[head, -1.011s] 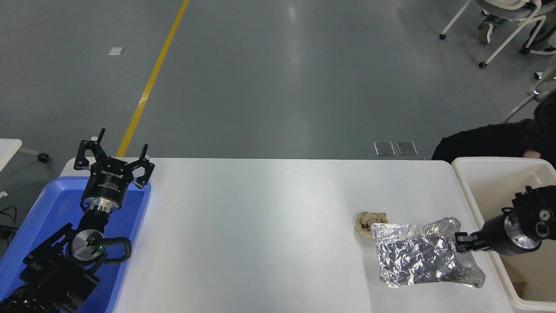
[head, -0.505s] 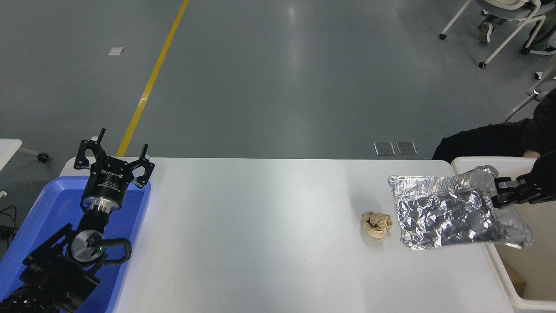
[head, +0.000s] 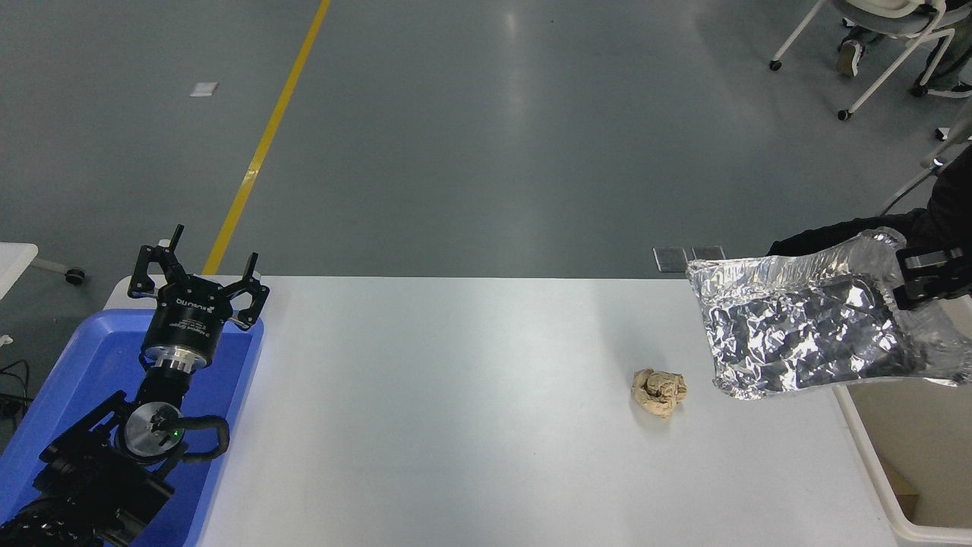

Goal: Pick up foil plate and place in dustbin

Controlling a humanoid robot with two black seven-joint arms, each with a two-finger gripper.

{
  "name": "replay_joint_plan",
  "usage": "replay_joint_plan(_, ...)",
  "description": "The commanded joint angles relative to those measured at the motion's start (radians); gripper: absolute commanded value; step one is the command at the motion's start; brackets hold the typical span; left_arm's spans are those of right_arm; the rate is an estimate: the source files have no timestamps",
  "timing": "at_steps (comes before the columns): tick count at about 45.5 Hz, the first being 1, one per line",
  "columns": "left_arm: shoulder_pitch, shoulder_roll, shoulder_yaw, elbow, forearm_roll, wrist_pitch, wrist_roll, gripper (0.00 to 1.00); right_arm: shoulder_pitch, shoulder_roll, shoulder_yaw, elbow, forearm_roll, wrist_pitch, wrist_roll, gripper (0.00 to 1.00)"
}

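My right gripper [head: 909, 277] comes in from the right edge and is shut on the right rim of the foil plate [head: 805, 327]. The crinkled silver plate hangs in the air above the table's right edge and tilts toward me. It covers the far left corner of the cream-white dustbin [head: 911, 456], which stands off the table's right end; only the bin's lower part shows. My left gripper [head: 199, 277] is open and parked at the lower left over the blue tray.
A small crumpled brown paper ball [head: 659, 392] lies on the white table [head: 471, 410], left of the plate. A blue tray [head: 83, 380] sits at the left end. A person in dark clothes [head: 934, 220] sits beyond the bin.
My right gripper has lifted the foil plate off the table and carried it up and to the right, toward the dustbin. The paper ball now lies uncovered. The left arm has not moved.
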Motion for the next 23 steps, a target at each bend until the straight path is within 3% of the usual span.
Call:
replay_joint_plan(1, 0.002, 0.0, 0.0, 0.001, 0.0, 0.001, 0.0, 1.0, 0.006, -0.037, -0.026, -0.064, -0.005, 0.0, -0.005, 0.0)
replay_joint_plan(14, 0.002, 0.0, 0.0, 0.001, 0.0, 0.001, -0.002, 1.0, -0.258, -0.22, 0.074, -0.432, -0.031, -0.017, -0.002, 0.0)
replay_joint_plan(23, 0.002, 0.0, 0.0, 0.0, 0.0, 0.001, 0.0, 1.0, -0.64, -0.301, 0.345, -0.65, -0.065, -0.166, -0.002, 0.0)
